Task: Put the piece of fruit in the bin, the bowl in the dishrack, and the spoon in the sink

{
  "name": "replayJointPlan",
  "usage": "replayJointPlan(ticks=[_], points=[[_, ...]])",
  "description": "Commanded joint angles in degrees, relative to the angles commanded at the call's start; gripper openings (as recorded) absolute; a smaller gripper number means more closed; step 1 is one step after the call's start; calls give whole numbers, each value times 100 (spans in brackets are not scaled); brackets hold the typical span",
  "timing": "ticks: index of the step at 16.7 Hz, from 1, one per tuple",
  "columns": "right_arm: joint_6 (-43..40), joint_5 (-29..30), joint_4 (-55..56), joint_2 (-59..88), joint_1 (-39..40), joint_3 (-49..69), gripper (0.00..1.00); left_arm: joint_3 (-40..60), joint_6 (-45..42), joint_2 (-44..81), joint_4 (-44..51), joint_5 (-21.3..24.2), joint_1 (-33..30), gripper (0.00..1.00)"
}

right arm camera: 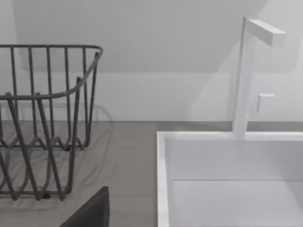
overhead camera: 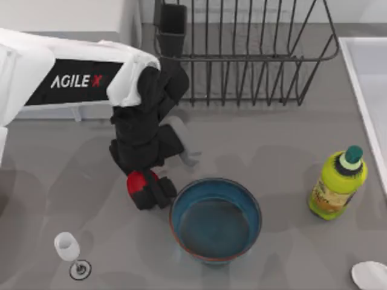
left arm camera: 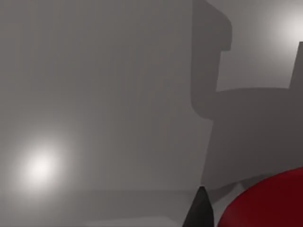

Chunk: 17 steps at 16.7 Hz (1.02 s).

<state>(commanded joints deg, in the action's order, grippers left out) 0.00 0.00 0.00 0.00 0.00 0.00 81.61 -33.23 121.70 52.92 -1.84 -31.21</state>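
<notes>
The fruit [overhead camera: 137, 180] sits low on the table [overhead camera: 272, 139], just left of the bowl [overhead camera: 216, 219], with the left gripper [overhead camera: 148, 188] down over it; the black fingers seem to close around the red fruit, though whether they actually clamp it I cannot tell. In the left wrist view the fruit [left arm camera: 272, 201] shows as a dark red curve at the frame's corner, with one black fingertip [left arm camera: 200, 210] just beside it over bare grey table [left arm camera: 104, 118].

The bowl stands upright near the table's front middle, blue inside, apart from the dishrack [overhead camera: 242, 54], which lies at the back. A black cup [overhead camera: 172, 27] is at the rack's left corner. The sink [overhead camera: 369, 90] runs along the right edge; the right wrist view shows its white rim [right arm camera: 163, 179] and a white faucet [right arm camera: 244, 75] behind it, the rack [right arm camera: 42, 118] to one side.

A green bottle [overhead camera: 338, 184] stands right of the bowl, near the sink. A wine glass [overhead camera: 68, 248] stands at front left. A white rounded shape [overhead camera: 370, 275] lies at the front right corner; I cannot tell what it is.

A dark fingertip [right arm camera: 92, 210] of the right gripper shows in its wrist view; its jaws cannot be judged
</notes>
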Motion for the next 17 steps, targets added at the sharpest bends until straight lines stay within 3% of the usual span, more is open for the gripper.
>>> replayJointPlan(ticks=[3, 10, 17], points=[[0, 0, 0, 0, 0, 0, 100, 207, -15, -59, 236, 1, -20, 0], [0, 0, 0, 0, 0, 0, 100, 1340, 19, -562, 1943, -4, -15, 0], [0, 0, 0, 0, 0, 0, 100, 1389, 73, -600, 1998, -2, -11, 0]])
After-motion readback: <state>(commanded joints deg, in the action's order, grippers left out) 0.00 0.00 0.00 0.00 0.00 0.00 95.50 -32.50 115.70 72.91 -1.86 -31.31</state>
